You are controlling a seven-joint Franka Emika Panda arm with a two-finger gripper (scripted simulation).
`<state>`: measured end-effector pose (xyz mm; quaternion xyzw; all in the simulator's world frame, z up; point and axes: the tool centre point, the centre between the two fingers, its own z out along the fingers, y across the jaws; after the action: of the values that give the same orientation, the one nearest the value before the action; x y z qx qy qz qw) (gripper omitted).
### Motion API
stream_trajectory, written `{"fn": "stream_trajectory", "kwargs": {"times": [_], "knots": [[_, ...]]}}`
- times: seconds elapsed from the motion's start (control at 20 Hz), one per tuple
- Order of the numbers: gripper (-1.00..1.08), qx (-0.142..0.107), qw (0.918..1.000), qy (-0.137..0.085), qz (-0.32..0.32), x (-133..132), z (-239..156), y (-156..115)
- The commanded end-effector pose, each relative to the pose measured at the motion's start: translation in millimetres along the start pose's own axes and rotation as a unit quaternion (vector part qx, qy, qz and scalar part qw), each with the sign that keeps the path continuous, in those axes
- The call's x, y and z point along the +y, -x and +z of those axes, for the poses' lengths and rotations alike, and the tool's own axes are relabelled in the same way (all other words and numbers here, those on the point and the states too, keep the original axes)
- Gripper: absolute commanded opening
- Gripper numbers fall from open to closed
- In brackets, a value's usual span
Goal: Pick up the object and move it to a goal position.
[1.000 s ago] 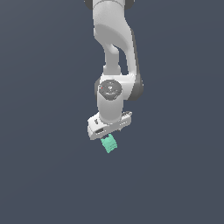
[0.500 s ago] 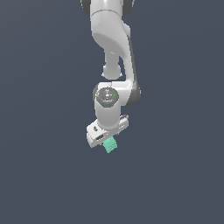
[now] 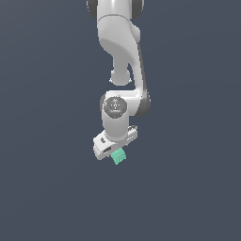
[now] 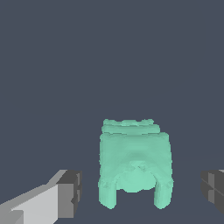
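- Surface point(image 3: 42, 188): uniform dark slate-grey field filling both views; no edges, walls, seams or horizon discernible; floor versus backdrop not separable.
- Containers: nothing identifiable as a container in either view.
- Exterior view, centre: white arm point(image 3: 120, 52) descending from the top edge, dark joint bands visible, round grey cap on the wrist housing facing the camera.
- Gripper point(image 3: 113, 149) below the wrist, white body tilted, lower toward the exterior view's left.
- Object point(image 3: 118, 156): mint-green blocky piece, seen directly under the gripper body, protruding toward the exterior view's lower right; narrower than the gripper body; ridged texture faintly visible; contact with the surface could not be judged from this view.
- Wrist view, left to right: grey finger pad point(image 4: 70, 193) on a white finger, then object point(image 4: 134, 165), then second grey finger pad point(image 4: 213, 190) at the frame edge.
- Clear gaps of dark background on both sides of the object; neither pad touching it. Jaws spread wide, holding nothing.
- Object orientation (wrist view): stepped wavy ridges on the far end, two stubby legs with an arched hollow and rounded bulge between them on the near end, facing the camera. Long axis appeared to run away from the camera, roughly crosswise to the line between the pads; not certain given foreshortening.
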<state>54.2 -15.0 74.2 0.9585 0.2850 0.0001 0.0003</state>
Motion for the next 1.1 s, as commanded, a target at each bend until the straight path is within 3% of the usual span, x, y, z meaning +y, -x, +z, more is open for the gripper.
{"fn": "stream_trajectory", "kwargs": {"times": [0.0, 0.55, 0.6, 1.05], "knots": [[1.0, 0.0, 1.0, 0.0, 0.0, 0, 10, 1], [1.0, 0.0, 1.0, 0.0, -0.002, 0, 43, 0], [-1.0, 0.0, 1.0, 0.0, -0.002, 0, 43, 0], [-1.0, 0.0, 1.0, 0.0, -0.002, 0, 43, 0]]}}
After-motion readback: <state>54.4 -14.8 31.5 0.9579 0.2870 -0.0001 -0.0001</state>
